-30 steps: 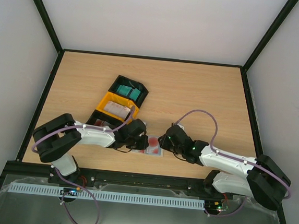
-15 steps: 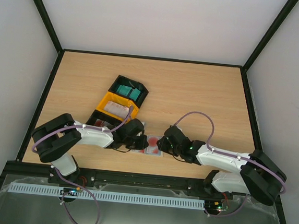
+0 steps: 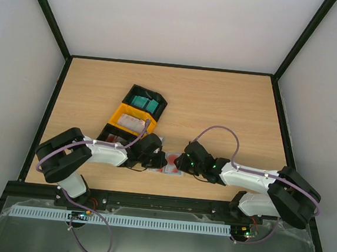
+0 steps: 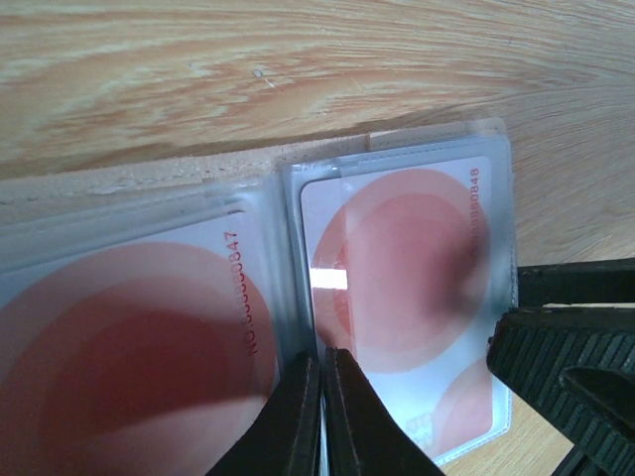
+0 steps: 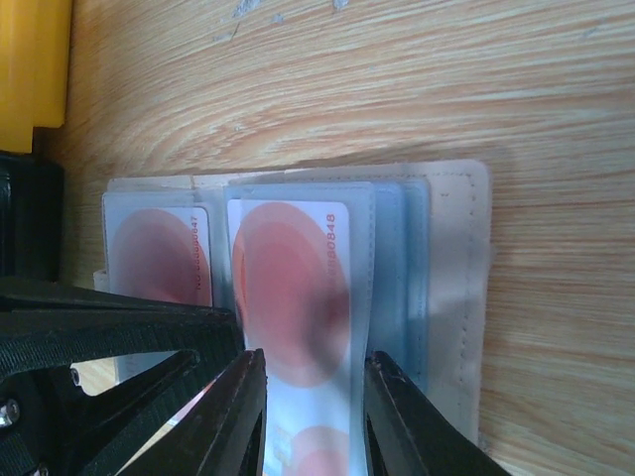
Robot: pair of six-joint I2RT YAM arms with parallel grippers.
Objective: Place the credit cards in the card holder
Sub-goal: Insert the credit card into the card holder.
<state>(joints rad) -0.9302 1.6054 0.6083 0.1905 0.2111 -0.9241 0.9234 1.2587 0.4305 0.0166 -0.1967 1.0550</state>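
The beige card holder [image 3: 170,164] lies open near the table's front edge, its clear sleeves [image 5: 397,268] fanned out. Two white credit cards with red marks sit in sleeves, one [image 4: 129,337] on the left and one [image 4: 407,278] on the right. My left gripper [image 4: 322,362] is shut, its tips on the fold between the two sleeves. I cannot tell whether they pinch plastic. My right gripper [image 5: 313,397] is part open over the right-hand credit card [image 5: 293,278] in its sleeve, not gripping it yet. In the top view the grippers meet over the holder, left [image 3: 157,160] and right [image 3: 182,162].
A row of tray bins lies behind the left arm: a black one [image 3: 157,97] with teal cards [image 3: 145,103], a yellow one [image 3: 120,114] with a pale card, and another black one [image 3: 106,133]. The yellow bin's corner [image 5: 30,59] shows left of the holder.
My right gripper has slid left onto the holder and now has its fingers over the right-hand card. The left arm and the holder have stayed put.
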